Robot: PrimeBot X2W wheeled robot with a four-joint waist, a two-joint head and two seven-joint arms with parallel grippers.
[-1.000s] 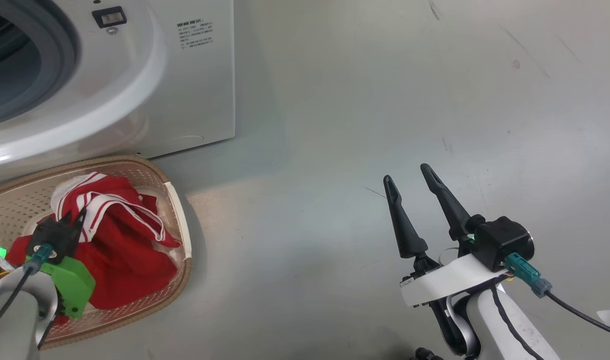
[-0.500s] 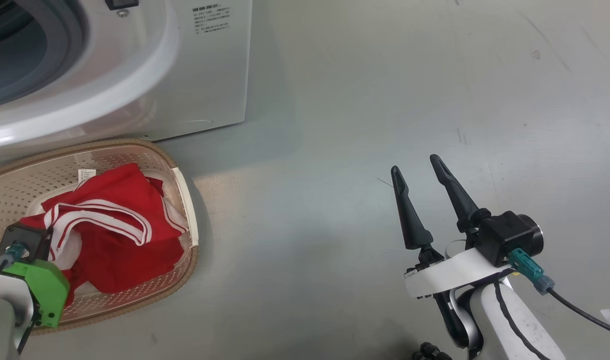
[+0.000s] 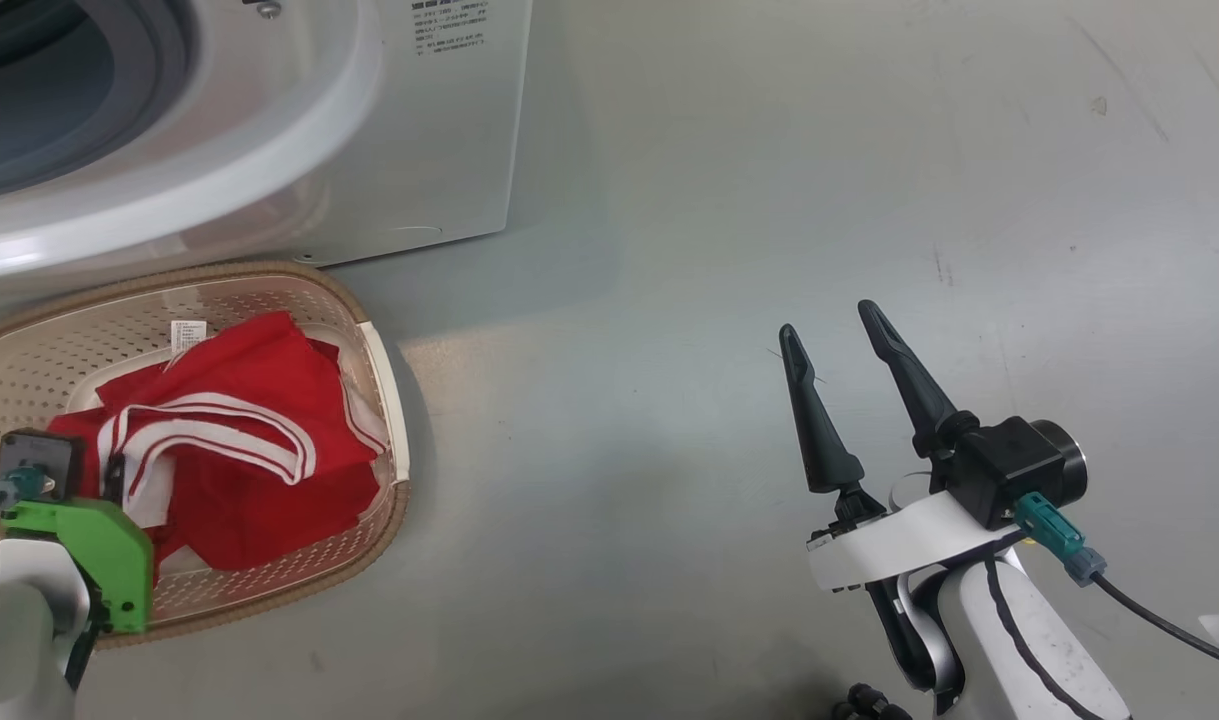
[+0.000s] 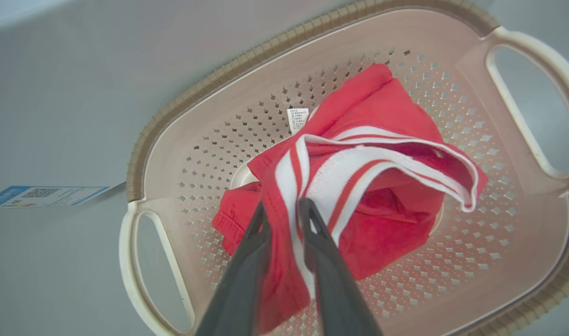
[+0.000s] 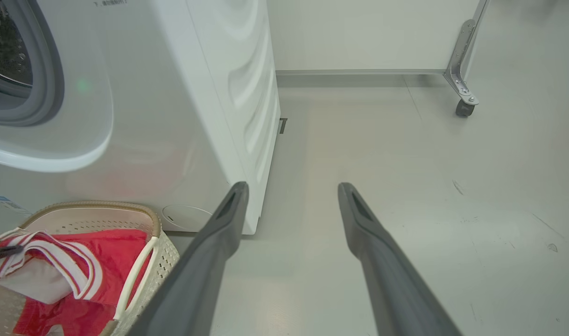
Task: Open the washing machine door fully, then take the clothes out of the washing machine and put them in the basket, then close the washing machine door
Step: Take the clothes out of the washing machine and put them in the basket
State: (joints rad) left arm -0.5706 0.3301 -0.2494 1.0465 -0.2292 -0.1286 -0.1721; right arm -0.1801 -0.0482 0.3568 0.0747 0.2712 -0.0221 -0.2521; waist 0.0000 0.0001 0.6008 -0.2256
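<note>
The clothes (image 3: pixel 239 470), red with white stripes, lie heaped in the cream basket (image 3: pixel 369 330) on the floor below the washing machine (image 3: pixel 419 130). My left gripper (image 4: pixel 284 207) hangs over the basket (image 4: pixel 181 100). Its fingers stand a narrow gap apart, and a striped fold of the clothes (image 4: pixel 387 186) fills that gap. My right gripper (image 3: pixel 827 322) stands open and holds nothing, over bare floor well to the right. In the right wrist view, the right gripper (image 5: pixel 292 186) points past the washing machine (image 5: pixel 209 93); the basket (image 5: pixel 144 261) and the clothes (image 5: pixel 79 252) are at the lower left. The washing machine door is out of view.
The machine's grey rubber ring (image 3: pixel 174 70) and dark drum mouth (image 3: pixel 49 90) are at the top left. A blue label (image 4: pixel 41 196) sits on the machine front beside the basket. A metal leg with a castor (image 5: pixel 464 88) stands far right. Bare grey floor (image 3: pixel 669 450) lies between the basket and the right arm.
The head camera has shifted. The clothes have dropped from a raised heap to a flatter pile in the basket. My left gripper has drawn back toward the lower left. The right gripper keeps its pose.
</note>
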